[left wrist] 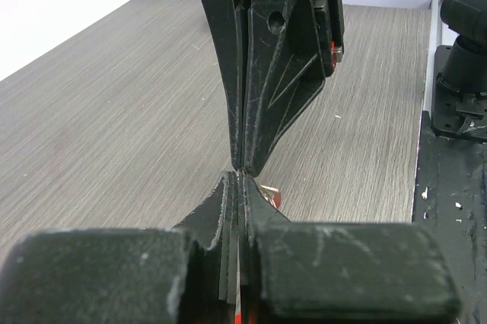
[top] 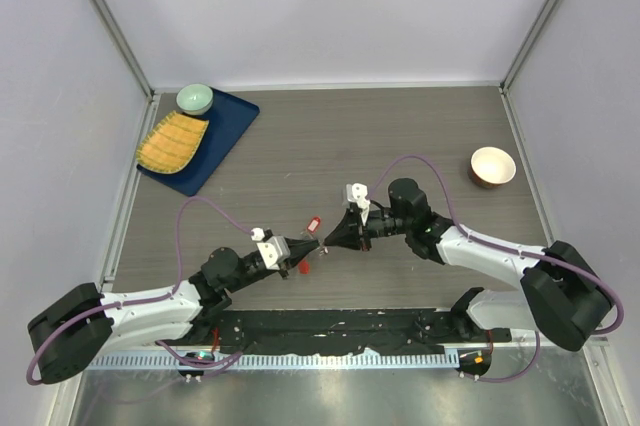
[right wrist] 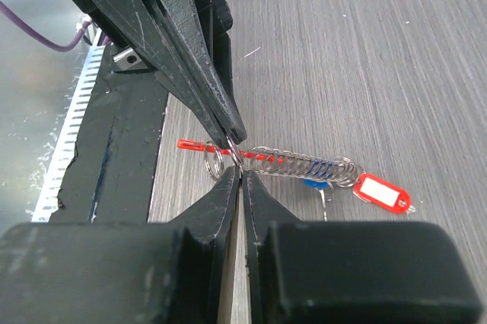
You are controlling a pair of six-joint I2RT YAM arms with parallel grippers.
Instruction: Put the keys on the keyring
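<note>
The keyring is a row of linked wire rings held a little above the table between both grippers. A red tag with a white label and a small blue-headed key hang at its far end. A thin red strip sticks out at its near end. My right gripper is closing on one ring at that near end. My left gripper comes down tip to tip and is shut on the same ring. From above, the two grippers meet at mid table. One key is visible.
A blue tray at the back left carries a yellow folded cloth and a green bowl. A tan bowl stands at the right. A black mat runs along the near edge.
</note>
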